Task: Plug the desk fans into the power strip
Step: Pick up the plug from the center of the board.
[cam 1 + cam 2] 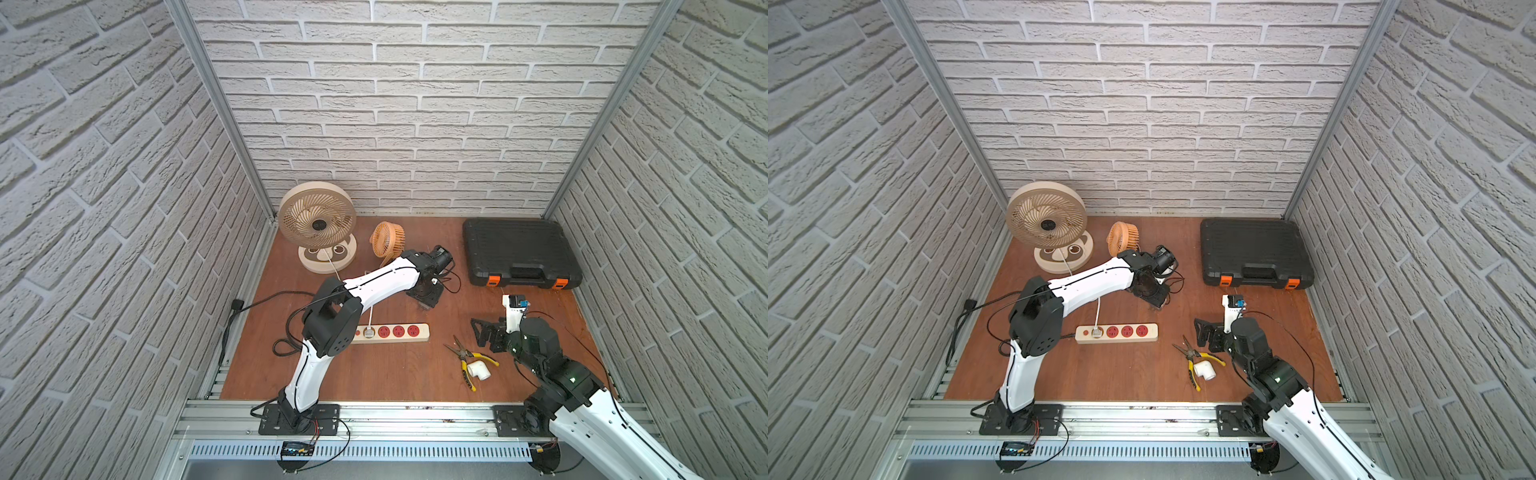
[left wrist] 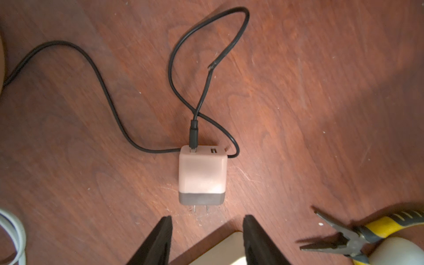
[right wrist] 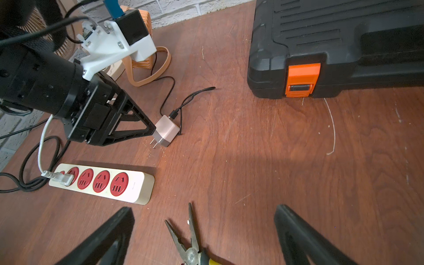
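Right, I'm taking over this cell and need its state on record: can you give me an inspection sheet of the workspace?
Surface: brown wooden tabletop, scratched.
Job's things: power strip, three red sockets free; USB charger of the orange desk fan lies unplugged, prongs bare.
Clutter: pliers, white pipe elbow, black tool case.
Grippers: left gripper open by the charger; right gripper open, empty.
Cables: white cord from beige fan plugged into strip; black cable joins charger and orange desk fan.
Surroundings: brick-pattern walls, aluminium frame.
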### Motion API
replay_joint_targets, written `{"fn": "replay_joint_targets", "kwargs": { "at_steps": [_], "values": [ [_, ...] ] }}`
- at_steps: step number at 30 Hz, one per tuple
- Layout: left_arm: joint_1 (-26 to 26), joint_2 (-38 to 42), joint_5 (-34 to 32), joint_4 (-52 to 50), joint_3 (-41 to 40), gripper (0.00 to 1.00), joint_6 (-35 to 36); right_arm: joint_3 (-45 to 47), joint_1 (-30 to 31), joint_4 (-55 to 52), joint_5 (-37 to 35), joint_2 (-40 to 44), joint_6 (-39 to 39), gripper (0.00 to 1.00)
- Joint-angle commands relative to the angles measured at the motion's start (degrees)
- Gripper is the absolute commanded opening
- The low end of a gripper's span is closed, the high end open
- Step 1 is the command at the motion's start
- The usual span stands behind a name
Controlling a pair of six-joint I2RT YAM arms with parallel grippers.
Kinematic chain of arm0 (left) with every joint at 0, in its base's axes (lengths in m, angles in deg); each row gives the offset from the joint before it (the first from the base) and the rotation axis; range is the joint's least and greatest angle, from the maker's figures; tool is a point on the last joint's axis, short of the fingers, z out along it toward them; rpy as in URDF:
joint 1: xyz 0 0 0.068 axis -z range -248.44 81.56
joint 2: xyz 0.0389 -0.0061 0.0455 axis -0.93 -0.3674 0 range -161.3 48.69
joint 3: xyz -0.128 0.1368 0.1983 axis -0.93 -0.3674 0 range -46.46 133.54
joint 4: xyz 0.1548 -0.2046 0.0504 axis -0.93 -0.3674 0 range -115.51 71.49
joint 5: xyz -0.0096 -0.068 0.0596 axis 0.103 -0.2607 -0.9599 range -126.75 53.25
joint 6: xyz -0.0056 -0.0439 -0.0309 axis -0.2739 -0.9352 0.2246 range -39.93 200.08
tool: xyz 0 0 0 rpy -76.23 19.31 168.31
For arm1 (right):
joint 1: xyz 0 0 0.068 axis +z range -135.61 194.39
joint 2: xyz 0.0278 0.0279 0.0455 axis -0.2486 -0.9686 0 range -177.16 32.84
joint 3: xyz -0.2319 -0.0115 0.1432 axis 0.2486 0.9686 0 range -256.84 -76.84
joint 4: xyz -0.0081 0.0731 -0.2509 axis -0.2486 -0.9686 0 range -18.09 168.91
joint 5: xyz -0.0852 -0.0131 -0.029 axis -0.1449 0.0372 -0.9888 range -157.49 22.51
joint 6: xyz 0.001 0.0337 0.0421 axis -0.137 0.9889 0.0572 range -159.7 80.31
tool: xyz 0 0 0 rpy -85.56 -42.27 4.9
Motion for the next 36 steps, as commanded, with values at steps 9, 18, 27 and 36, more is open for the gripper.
{"fn": "replay_joint_targets", "kwargs": {
  "at_steps": [9,18,27,36],
  "values": [
    [0.4,-6.0,-2.7,-4.3,5.7,0.65,2.1,0.6,-0.2,3.6,-0.1,-1.4,-0.9,1.00],
    [0.5,-8.7,-1.5,-4.8,7.4,0.62,2.3,0.6,-0.2,3.6,0.1,-1.5,-1.0,1.00],
    [0.6,-10.4,-0.9,-4.6,8.1,0.60,2.2,0.6,-0.3,3.5,0.4,-1.2,-1.0,1.00],
    [0.6,-11.8,-1.4,-5.2,8.7,0.54,2.6,0.6,-0.2,3.4,0.7,-1.3,-1.1,1.00]
  ]
}}
